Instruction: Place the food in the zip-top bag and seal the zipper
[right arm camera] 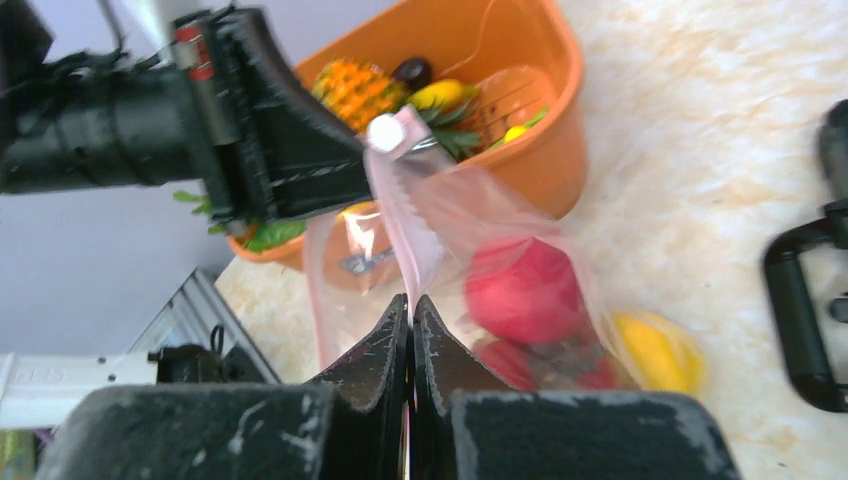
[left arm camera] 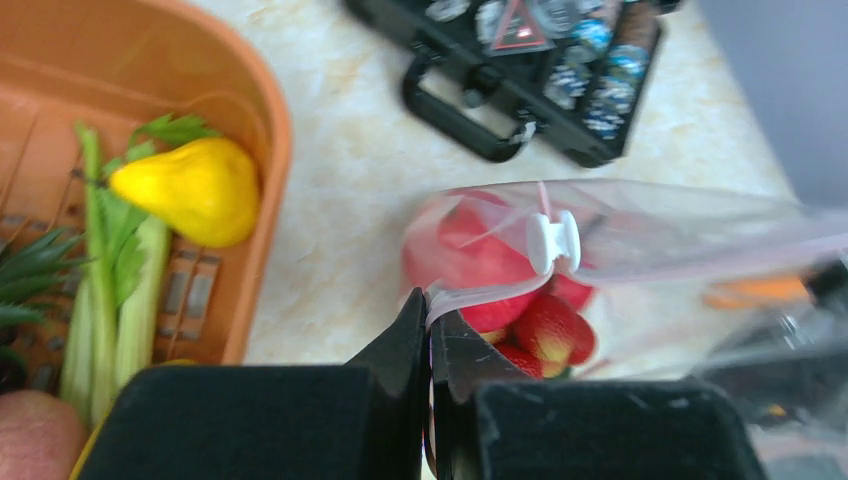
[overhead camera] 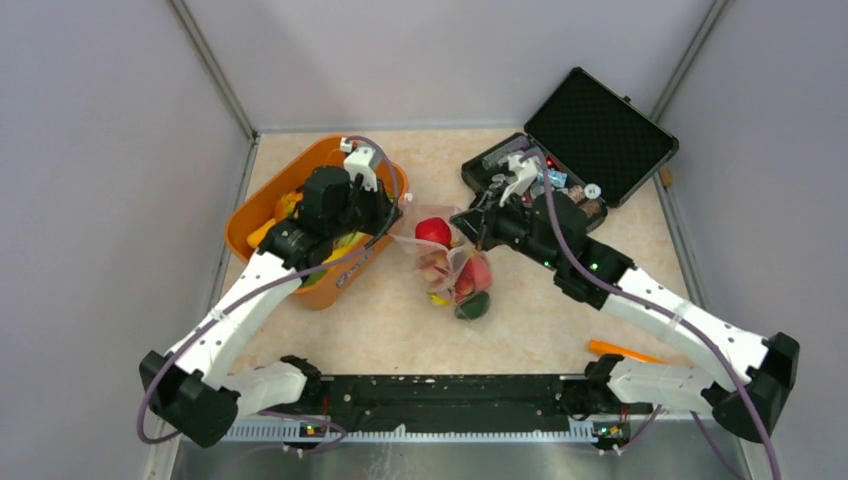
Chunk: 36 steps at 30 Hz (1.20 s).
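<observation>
**Both grippers pinch the mouth edge of the zip-top bag, with food inside it.**

The left gripper has its fingers pressed together on a corner of the clear zip-top bag, the film caught right at the tips. The right gripper is closed just as tightly on the pink zipper, the strip running up out of its fingertips. A white slider sits on the strip between the two grips, nearer the left one. The bag hangs between the orange basket and the black case. The food in it is red pieces with a yellow and a dark green one low down. More toy produce lies in the basket.
</observation>
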### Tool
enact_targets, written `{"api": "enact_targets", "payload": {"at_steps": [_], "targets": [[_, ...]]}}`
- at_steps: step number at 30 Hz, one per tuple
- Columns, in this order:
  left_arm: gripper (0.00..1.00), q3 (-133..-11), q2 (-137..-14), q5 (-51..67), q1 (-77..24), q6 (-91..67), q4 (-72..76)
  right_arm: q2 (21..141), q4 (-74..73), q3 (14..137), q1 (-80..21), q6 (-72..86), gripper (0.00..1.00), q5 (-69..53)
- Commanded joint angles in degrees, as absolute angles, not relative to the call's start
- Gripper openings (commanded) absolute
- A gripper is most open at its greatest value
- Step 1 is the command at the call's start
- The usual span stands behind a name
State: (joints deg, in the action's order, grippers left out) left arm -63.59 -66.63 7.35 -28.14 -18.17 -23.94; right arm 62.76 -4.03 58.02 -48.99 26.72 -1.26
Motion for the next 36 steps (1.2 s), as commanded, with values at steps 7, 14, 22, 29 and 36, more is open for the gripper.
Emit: {"api": "enact_targets", "payload": {"at_steps": [7,14,22,29,36], "targets": [[0.0,-66.5,-61.9,23.1,-27.3,-17.5,-21.0,53.7,-4.7,58.8,-49.1,24.8,0.0,12.0],[0.0,-66.5,-62.3,26.3,-27.5,-19.1,-20.2,54.9,-4.3,58.7,-49.2,25.2,0.0,11.6],[0.0,-67.2,-60.7,25.3,-33.8,-22.5,-17.1,56.9,-12.2,62.8,-49.1,17.0,0.0,26.0],[0.0,-64.9,-61.4,16.3,-43.6,-30.4,-6.4,58.4,-13.6,64.6,-49.1,15.3,0.0,26.4],[0.0,-69.9,-64.9,14.3,-45.0,-28.8,-7.1,55.8,-14.5,64.3,-49.1,19.1,0.0,34.1]]}}
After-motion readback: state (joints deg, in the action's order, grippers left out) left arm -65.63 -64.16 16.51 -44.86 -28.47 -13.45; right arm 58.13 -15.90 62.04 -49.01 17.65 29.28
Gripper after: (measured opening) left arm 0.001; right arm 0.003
